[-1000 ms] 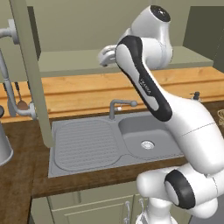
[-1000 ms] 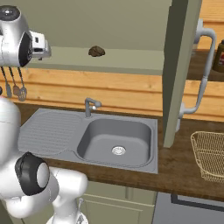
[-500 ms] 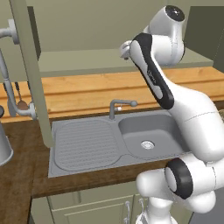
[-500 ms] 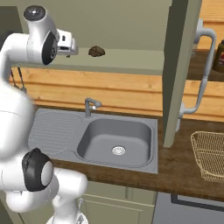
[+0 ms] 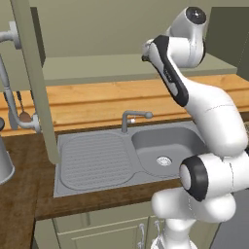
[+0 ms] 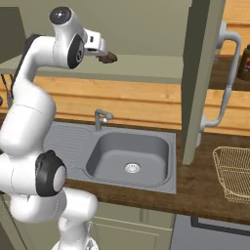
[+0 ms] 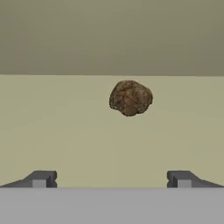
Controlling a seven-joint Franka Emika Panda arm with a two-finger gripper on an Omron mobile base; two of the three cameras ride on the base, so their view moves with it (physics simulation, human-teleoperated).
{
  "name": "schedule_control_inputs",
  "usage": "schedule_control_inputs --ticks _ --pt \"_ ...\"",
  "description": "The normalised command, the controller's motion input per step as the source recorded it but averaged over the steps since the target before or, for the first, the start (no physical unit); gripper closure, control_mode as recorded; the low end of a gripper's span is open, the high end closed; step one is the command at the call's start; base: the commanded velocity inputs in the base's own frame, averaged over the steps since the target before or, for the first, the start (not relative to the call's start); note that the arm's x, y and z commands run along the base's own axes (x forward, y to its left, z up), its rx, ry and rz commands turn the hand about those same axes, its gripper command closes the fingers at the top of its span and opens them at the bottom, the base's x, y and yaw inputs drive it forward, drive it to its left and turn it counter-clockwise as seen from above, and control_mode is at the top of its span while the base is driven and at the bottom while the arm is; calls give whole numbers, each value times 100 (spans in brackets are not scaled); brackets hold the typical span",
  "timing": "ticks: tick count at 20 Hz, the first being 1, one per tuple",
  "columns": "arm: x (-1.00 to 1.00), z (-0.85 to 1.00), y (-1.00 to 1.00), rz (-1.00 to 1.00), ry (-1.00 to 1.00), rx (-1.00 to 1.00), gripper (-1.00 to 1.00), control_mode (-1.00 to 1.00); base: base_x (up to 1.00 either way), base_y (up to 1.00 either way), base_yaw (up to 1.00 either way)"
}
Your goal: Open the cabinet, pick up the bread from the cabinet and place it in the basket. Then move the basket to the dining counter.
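1. Claw (image 7: pixel 111 179) wide open, holding nothing, level w/ pale green cabinet shelf (image 7: pixel 52 131).
2. Brown lumpy bread roll (image 7: pixel 130 97) on shelf, nr back wall, apart from claw.
3. Tan wicker basket (image 6: pixel 235 172) at tabletop's right edge.

You are in a rendered kitchen: grey sink (image 5: pixel 131 155) with tap (image 5: pixel 130 118) set in a dark wood counter (image 6: pixel 205 188); green cabinet (image 6: pixel 202 78) open above the sink.

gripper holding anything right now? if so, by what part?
Nothing is held. The gripper is open, its fingertips wide apart, and the bread lies on the cabinet shelf ahead of them, untouched.
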Motion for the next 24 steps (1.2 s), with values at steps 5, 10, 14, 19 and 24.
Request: schedule_control_inputs --ticks 5,10,14,19,24 --pt "79 -5 -25 -5 0 0 -100 -100 0 0 0" --pt "73 -11 -2 -1 0 0 -100 -100 0 0 0" --pt "47 -28 -1 0 1 0 -100 -100 0 0 0" --pt "40 -22 -5 0 0 0 -100 -100 0 0 0" --pt "40 -11 0 0 0 0 -100 -100 0 0 0"
